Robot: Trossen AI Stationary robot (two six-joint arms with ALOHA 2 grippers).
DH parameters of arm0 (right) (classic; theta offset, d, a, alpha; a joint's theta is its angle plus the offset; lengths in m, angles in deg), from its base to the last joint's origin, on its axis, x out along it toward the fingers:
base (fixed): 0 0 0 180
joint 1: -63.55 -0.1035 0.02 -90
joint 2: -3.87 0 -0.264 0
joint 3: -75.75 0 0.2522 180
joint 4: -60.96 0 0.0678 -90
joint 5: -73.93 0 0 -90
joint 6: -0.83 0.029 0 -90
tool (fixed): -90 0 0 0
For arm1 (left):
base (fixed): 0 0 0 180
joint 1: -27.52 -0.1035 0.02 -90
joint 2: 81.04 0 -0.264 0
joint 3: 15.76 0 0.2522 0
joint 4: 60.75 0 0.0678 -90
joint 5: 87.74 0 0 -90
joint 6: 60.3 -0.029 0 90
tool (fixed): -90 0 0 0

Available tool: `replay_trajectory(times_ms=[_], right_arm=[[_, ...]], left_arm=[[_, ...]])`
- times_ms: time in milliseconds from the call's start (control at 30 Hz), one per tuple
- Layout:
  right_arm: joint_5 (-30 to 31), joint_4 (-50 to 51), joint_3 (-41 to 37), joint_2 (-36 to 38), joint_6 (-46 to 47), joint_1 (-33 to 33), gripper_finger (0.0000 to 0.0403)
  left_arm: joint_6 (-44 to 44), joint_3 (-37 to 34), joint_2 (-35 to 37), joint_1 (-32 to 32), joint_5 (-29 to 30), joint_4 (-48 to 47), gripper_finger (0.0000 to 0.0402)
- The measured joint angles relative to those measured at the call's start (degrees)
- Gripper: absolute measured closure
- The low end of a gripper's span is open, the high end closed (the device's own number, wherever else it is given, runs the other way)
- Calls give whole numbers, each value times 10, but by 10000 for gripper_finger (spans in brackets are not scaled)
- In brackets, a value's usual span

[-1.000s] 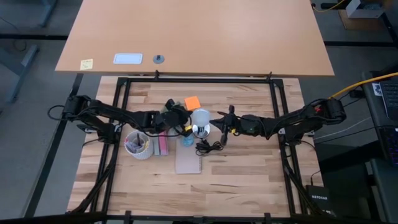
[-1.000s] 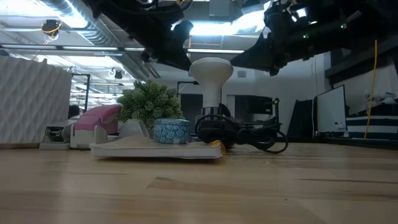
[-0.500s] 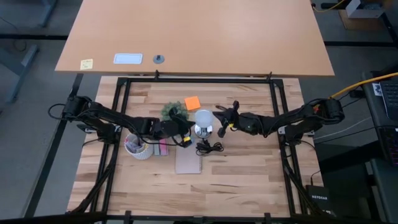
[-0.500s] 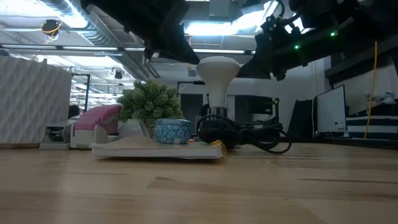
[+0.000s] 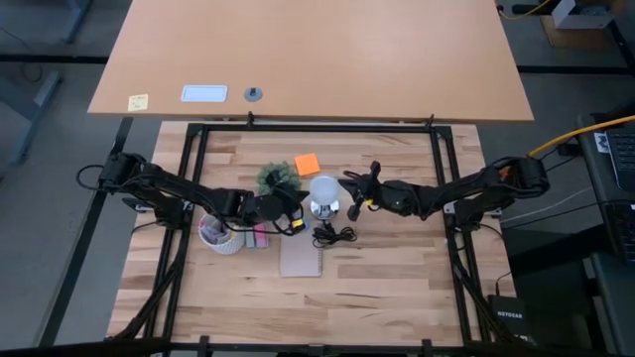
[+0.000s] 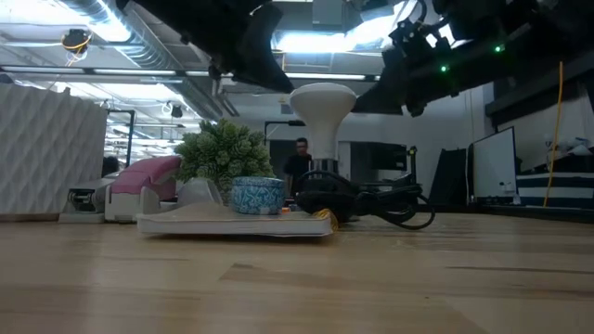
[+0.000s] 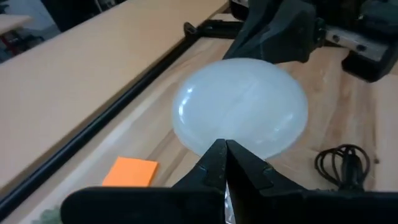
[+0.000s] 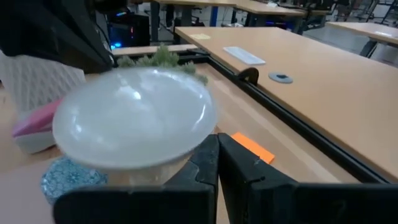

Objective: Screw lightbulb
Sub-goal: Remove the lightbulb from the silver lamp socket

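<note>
From above, the left hand (image 5: 294, 211) and right hand (image 5: 353, 198), both clenched on nothing, flank the frosted white pear-shaped lightbulb (image 5: 323, 189) standing globe-up mid-bench (image 5: 397, 288), on a shiny silver socket disc (image 5: 321, 208) with a black cord (image 5: 332, 235).

At bench height, the lightbulb (image 6: 322, 107) rises above the cord (image 6: 380, 204), dark arms overhead.

The left wrist shows closed fingers (image 7: 227, 168) just short of the globe (image 7: 242, 106).

The right wrist shows closed fingers (image 8: 214, 162) beside the globe (image 8: 134, 124).
</note>
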Motion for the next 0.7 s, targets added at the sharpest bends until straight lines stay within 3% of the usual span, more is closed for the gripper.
replay_trajectory(times_ms=[300,567,700], right_arm=[[-21,0,0,49,-1,0,391],[-223,1,0,64,26,0,391],[-270,1,1,50,31,-1,391]], left_arm=[[-8,0,2,2,29,0,401],[-8,0,3,-24,37,30,401],[-21,0,3,-49,28,28,401]])
